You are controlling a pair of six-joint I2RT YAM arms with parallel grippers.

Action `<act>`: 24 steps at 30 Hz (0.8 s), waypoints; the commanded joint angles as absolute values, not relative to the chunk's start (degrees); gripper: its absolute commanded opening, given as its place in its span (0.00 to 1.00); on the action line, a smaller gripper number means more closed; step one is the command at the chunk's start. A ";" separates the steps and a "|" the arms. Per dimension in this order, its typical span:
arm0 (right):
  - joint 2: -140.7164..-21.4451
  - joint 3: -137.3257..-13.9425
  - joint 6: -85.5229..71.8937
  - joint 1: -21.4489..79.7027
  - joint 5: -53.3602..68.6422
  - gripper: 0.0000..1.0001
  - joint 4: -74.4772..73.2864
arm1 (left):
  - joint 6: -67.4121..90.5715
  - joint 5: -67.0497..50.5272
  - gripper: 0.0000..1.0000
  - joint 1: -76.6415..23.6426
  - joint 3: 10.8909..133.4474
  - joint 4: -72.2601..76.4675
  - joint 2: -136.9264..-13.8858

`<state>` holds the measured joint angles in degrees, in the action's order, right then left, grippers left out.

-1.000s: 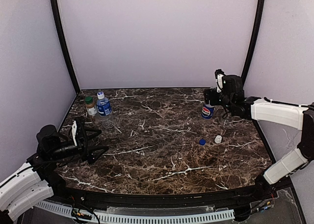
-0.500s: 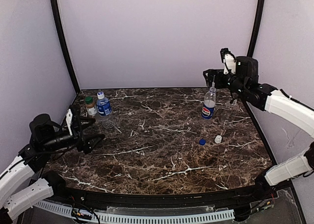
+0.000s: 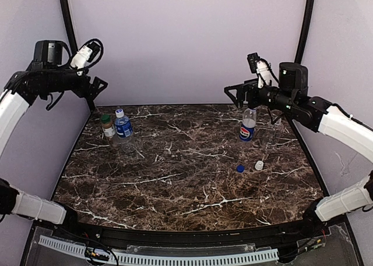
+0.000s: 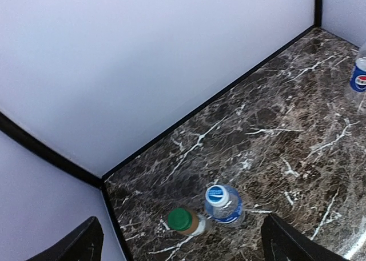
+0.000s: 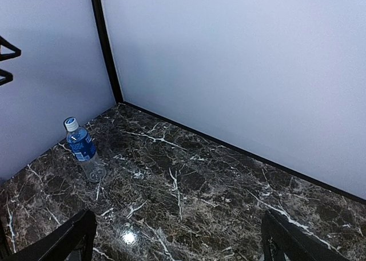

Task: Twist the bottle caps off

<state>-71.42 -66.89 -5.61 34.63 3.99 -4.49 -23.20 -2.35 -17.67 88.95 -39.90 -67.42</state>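
At the back left stand a short brown bottle (image 3: 107,128) with a green cap (image 4: 180,219) and a blue-labelled bottle (image 3: 123,128) with a blue-topped cap (image 4: 218,195). My left gripper (image 3: 96,88) hangs open high above them, holding nothing. The Pepsi bottle (image 3: 247,126) stands at the back right, its neck looking bare. My right gripper (image 3: 233,95) is open in the air just up and left of it, apart from it. A loose blue cap (image 3: 240,168) and a loose white cap (image 3: 259,165) lie on the marble in front of that bottle.
The dark marble table (image 3: 186,184) is walled by pale panels with black corner posts (image 3: 74,50). In the right wrist view the blue-labelled bottle (image 5: 83,150) shows far off near the left wall. The Pepsi bottle (image 4: 359,77) shows at the left wrist view's right edge.
My left arm swung up from low over the table's front left to high at the back left. My right gripper lifted off the Pepsi bottle and shifted left.
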 commanded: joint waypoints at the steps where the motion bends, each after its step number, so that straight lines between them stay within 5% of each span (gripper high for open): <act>1: -70.97 -67.86 -4.31 35.62 7.21 0.99 -5.46 | -21.98 -3.98 0.96 -5.30 101.38 -58.58 -77.40; 14: -66.92 -64.67 -5.56 36.64 5.92 0.99 -7.73 | -18.12 -10.63 0.97 -1.01 81.72 -36.87 -83.34; 21: -68.03 -64.36 -6.46 36.91 5.30 0.99 -7.81 | -16.80 -14.35 0.71 -1.05 79.94 -31.87 -90.10; 24: -68.65 -64.42 -6.67 36.93 4.93 0.99 -7.90 | -15.06 -13.12 0.67 -1.05 78.87 -30.26 -91.63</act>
<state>-67.81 -64.84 -5.61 36.38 5.96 -7.62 -17.54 -11.84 -1.39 80.58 -33.87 -90.80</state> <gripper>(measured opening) 0.986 0.683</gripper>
